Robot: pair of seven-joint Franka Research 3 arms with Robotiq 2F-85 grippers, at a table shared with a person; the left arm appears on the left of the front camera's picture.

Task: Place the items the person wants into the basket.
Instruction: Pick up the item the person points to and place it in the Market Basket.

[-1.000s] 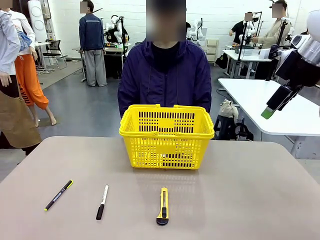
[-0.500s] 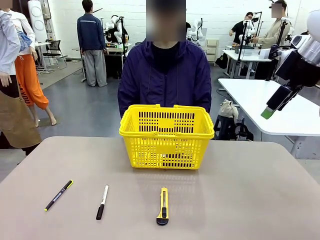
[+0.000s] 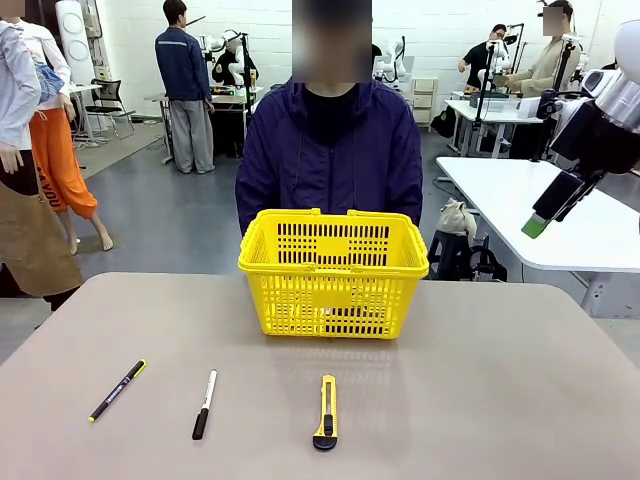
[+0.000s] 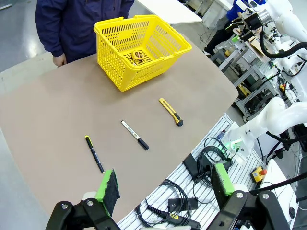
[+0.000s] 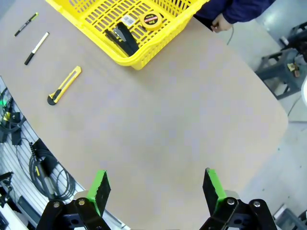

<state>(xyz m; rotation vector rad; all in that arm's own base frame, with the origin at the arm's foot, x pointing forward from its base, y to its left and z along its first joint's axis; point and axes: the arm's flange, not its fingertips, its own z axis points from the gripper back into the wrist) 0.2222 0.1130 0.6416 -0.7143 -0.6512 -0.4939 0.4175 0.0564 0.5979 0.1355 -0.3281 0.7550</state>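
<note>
Right gripper (image 3: pixel 543 218) held high at the right edge of the front view, well apart from everything on the table (image 3: pixel 500 380); cannot tell from this angle whether spread or pressed together. Yellow basket (image 3: pixel 333 268) at the far middle of the table, the person (image 3: pixel 330 150) in a dark jacket standing just behind it. Nearer the camera, in a row from left to right: black pen (image 3: pixel 117 390) with a yellow end, white marker (image 3: pixel 204 404) with a black cap, yellow-and-black utility knife (image 3: pixel 326 412), all lying flat and apart.

Left wrist view: left gripper (image 4: pixel 165 181) high over the table's near edge, green-padded fingers spread wide, nothing between them. Far below, pen, marker and utility knife on the bare tabletop; tape measure (image 4: pixel 138 54) on the floor of the basket.

Right wrist view: right gripper's fingers likewise wide apart and empty. Tape measure and black stapler (image 5: pixel 123 38) side by side inside the basket; pen outside it, on the table near the marker. One hand (image 5: pixel 221 24) of the person at the table's far edge, near the basket's corner.
</note>
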